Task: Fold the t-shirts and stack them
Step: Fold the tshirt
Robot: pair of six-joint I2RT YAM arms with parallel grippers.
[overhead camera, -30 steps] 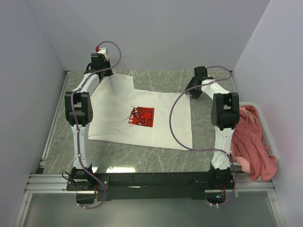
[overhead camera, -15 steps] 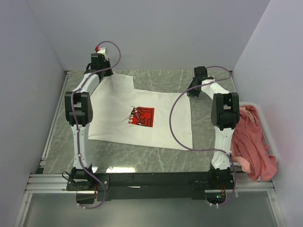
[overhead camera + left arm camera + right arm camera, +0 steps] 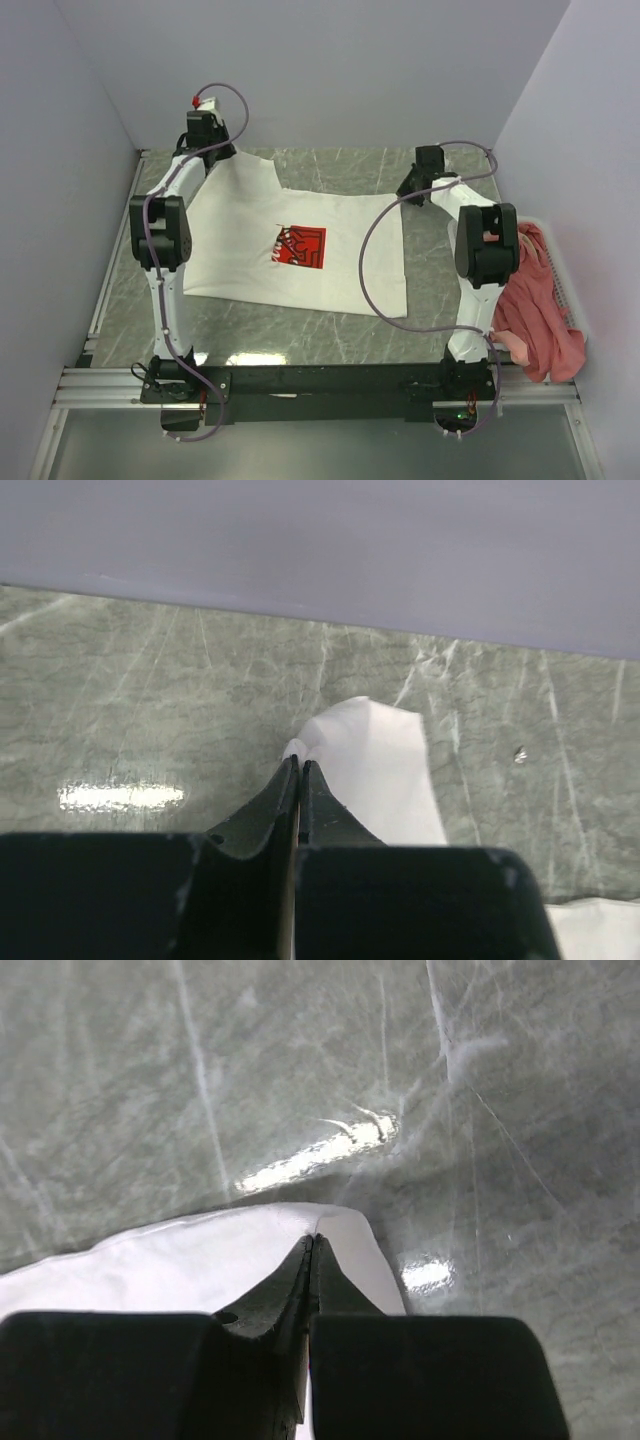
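Note:
A white t-shirt [image 3: 235, 245] with a red chest print [image 3: 299, 248] lies spread flat on the marble table. My left gripper [image 3: 205, 152] is at its far left corner, shut on a pinch of the white cloth [image 3: 375, 770], which bunches at the fingertips of the left gripper [image 3: 300, 763]. My right gripper [image 3: 409, 190] is at the shirt's far right corner. In the right wrist view the right gripper [image 3: 314, 1239] is shut on the edge of the white cloth [image 3: 150, 1260]. A salmon-pink t-shirt [image 3: 535, 305] lies heaped at the right.
The white slatted basket [image 3: 562, 280] holding the pink heap sits off the table's right edge. Grey walls close in the back and both sides. Bare marble [image 3: 330, 170] shows behind the shirt, and a purple cable [image 3: 365, 275] loops over its right part.
My right gripper has shut on the shirt's far right corner, and that arm's elbow has swung right. The left gripper has shifted slightly back and left with its corner.

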